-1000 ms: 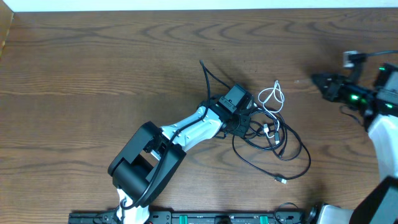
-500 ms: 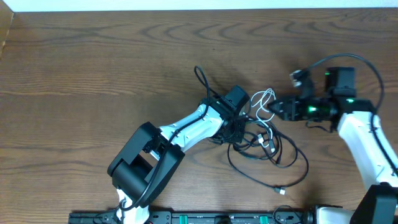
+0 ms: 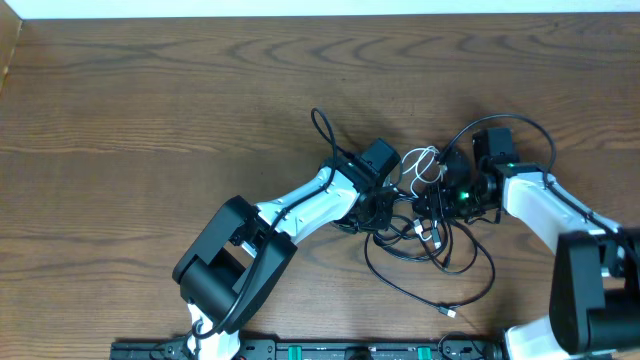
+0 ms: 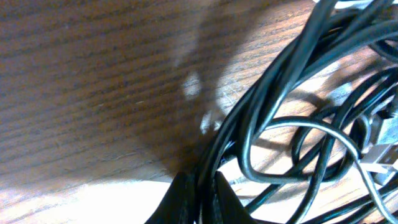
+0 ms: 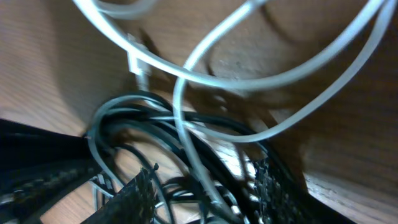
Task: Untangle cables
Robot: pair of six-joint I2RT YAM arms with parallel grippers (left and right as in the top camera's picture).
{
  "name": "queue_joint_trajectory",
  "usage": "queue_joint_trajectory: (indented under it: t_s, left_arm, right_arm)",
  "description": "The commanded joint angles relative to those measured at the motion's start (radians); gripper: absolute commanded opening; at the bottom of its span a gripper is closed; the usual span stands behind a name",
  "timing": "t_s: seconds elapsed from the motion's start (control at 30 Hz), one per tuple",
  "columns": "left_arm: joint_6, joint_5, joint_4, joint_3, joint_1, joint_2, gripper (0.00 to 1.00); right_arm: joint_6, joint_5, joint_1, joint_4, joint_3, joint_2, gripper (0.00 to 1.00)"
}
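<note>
The cables lie tangled mid-table, several black loops with a white cable at the top. My left gripper reaches in from the left. In its wrist view it is shut on a bunch of black cable strands that rise from between the fingers. My right gripper sits low over the bundle's right side. Its fingers stand apart, open, with black strands and the white cable running between them.
A black cable loop trails up-left of the left wrist. A long black strand sweeps toward the front and ends in a small plug. The arm bases and rail line the front edge.
The right arm swung in from the far right to the bundle and its gripper opened. The left gripper stayed shut on the black strands and dragged the bundle slightly toward the front.
</note>
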Motion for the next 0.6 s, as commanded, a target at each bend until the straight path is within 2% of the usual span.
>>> queue_joint_trajectory:
  t_s: [0.0, 0.13, 0.23, 0.43, 0.57]
  left_arm:
    - [-0.001, -0.015, -0.021, -0.023, -0.003, 0.028, 0.08]
    - [-0.001, -0.015, -0.021, -0.023, -0.003, 0.028, 0.08]
    - [-0.001, -0.015, -0.029, -0.023, -0.003, 0.028, 0.08]
    - [0.001, -0.037, -0.068, -0.023, -0.003, 0.028, 0.08]
    - [0.006, -0.078, -0.105, -0.023, -0.003, 0.028, 0.08]
  right_arm:
    - [0.010, -0.046, 0.005, 0.008, -0.007, 0.049, 0.43]
    - [0.063, -0.045, 0.005, 0.040, -0.008, 0.098, 0.27]
    - [0.140, -0.053, 0.004, 0.080, -0.008, 0.126, 0.01]
    - [0.153, -0.110, -0.028, 0.127, -0.006, 0.111, 0.01]
    - [0.113, -0.234, -0.133, 0.125, 0.003, 0.054, 0.01]
